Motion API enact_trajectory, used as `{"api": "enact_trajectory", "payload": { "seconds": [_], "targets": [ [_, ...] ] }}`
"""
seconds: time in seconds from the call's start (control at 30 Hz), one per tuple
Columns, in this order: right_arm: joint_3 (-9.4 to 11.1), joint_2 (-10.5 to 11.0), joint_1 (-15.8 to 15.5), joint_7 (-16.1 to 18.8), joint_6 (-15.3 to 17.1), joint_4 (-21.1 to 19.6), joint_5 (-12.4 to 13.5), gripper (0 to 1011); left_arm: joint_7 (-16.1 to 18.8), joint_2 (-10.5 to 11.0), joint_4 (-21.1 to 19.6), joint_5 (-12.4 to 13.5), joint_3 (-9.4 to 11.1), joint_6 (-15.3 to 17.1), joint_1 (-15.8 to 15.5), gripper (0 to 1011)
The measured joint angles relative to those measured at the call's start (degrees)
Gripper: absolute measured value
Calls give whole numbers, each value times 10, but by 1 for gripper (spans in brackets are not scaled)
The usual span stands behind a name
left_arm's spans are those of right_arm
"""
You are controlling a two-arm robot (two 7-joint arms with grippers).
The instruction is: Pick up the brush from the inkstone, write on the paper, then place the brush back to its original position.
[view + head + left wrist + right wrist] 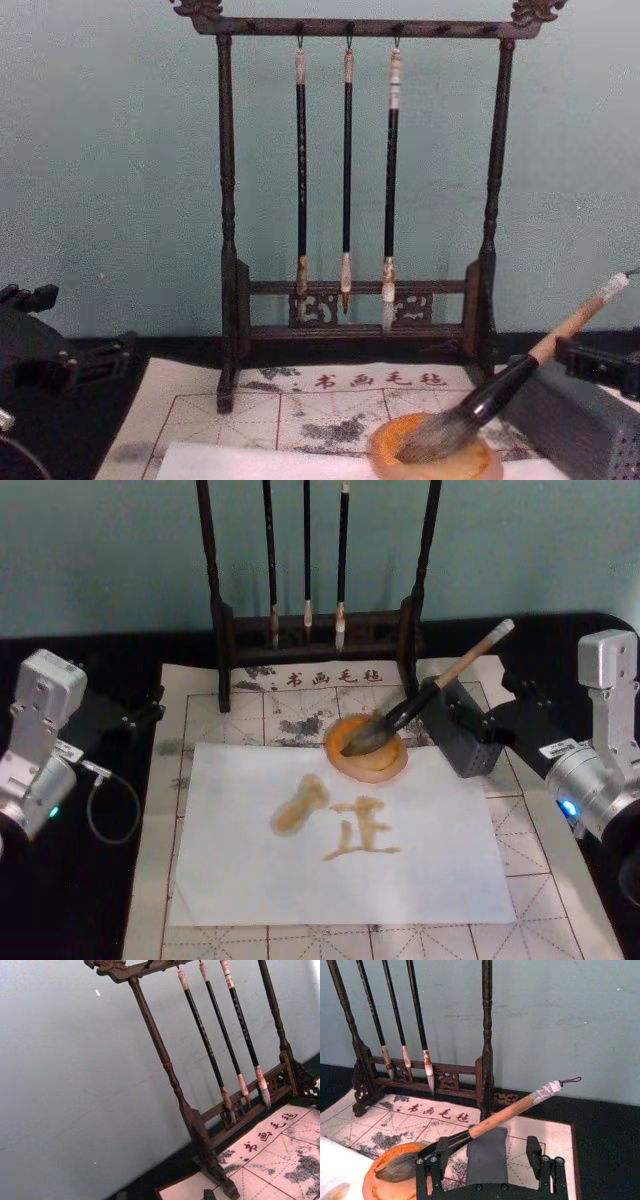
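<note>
Brush is laid back with bristles in inkstone, handle propped on dark grey box, angled up to right. Paper is marked with amber strokes. Right gripper is seen spread wide below handle, nothing pinched. Left gripper is parked at left; fingers are open.

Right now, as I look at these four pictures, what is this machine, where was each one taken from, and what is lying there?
It is a robot with two arms, each ending in a gripper. One picture looks down from its head, one forward from its chest, and two come from cameras on its wrists.

A plain white sheet of paper, already bearing amber strokes, lies on a beige gridded mat. Behind stands a dark wooden rack with three thin black brushes.

The large wooden-handled brush rests its bristles in the round orange inkstone. The right gripper is at the handle, fingers apart. The left gripper waits aside.
</note>
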Motion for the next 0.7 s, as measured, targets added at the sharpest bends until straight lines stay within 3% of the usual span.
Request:
{"api": "enact_trajectory", "payload": {
  "seconds": [0.7],
  "targets": [
    [1,0,-1,0,1,0,5,1002,0,0,0,0,0,0,0,1001]
  ]
}}
